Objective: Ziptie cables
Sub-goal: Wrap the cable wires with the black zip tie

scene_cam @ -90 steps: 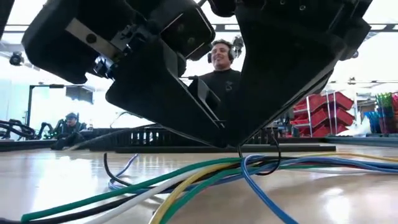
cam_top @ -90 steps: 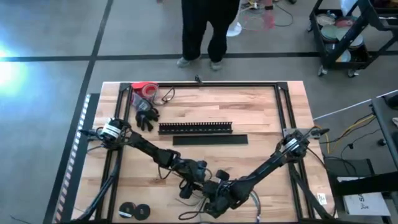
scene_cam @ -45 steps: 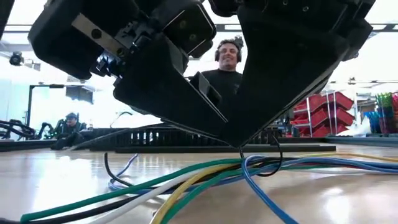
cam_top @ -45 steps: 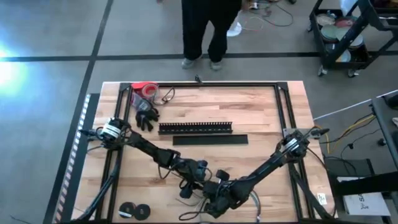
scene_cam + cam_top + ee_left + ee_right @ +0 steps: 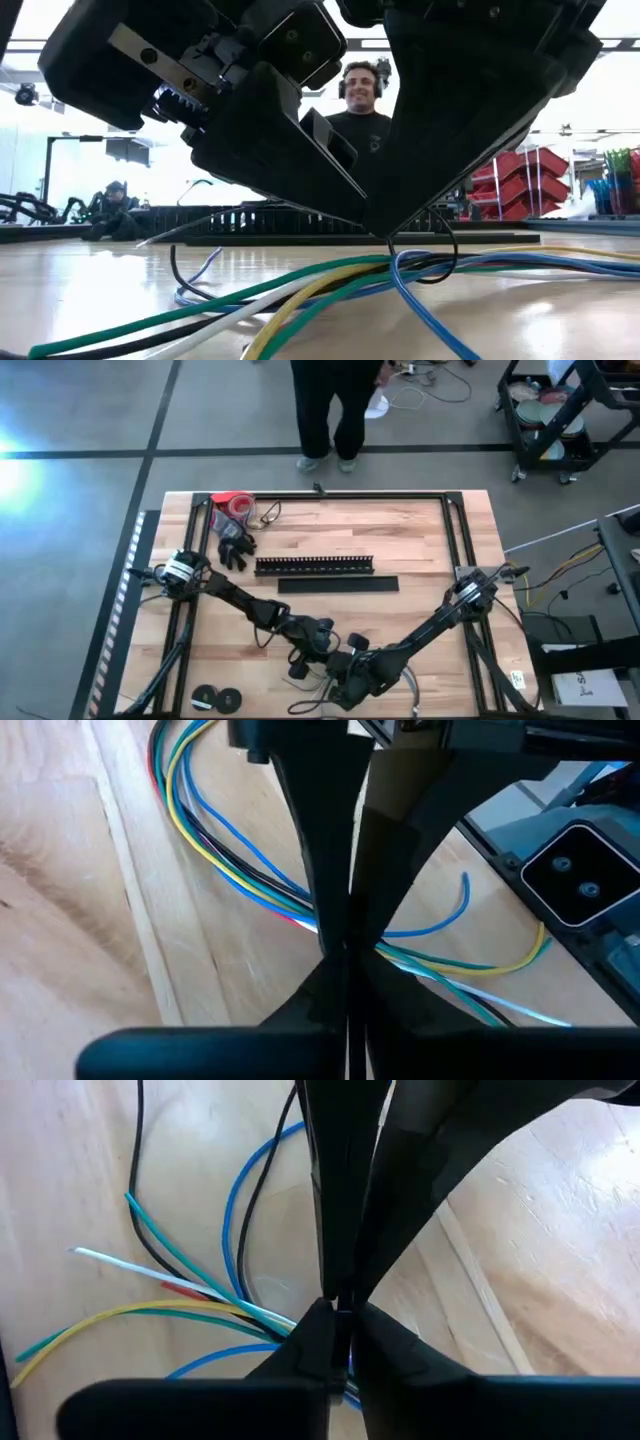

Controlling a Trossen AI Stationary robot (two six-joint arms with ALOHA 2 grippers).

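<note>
Low view: both pincers, left [image 5: 345, 945] and right [image 5: 340, 1305], stay closed just above the cables [image 5: 330, 280], barely shifted.

multicoloured cables [image 5: 330, 285] bunched, splayed on tabletop

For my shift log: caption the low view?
Both grippers meet over the cables on the wooden table.

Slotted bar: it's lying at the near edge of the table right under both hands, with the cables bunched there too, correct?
Not quite. The high view shows the slotted bar lying mid-table, well away from the hands. The rest holds: the left hand and right hand meet at the near edge over the cables, which the low view shows bunched beneath them.
</note>
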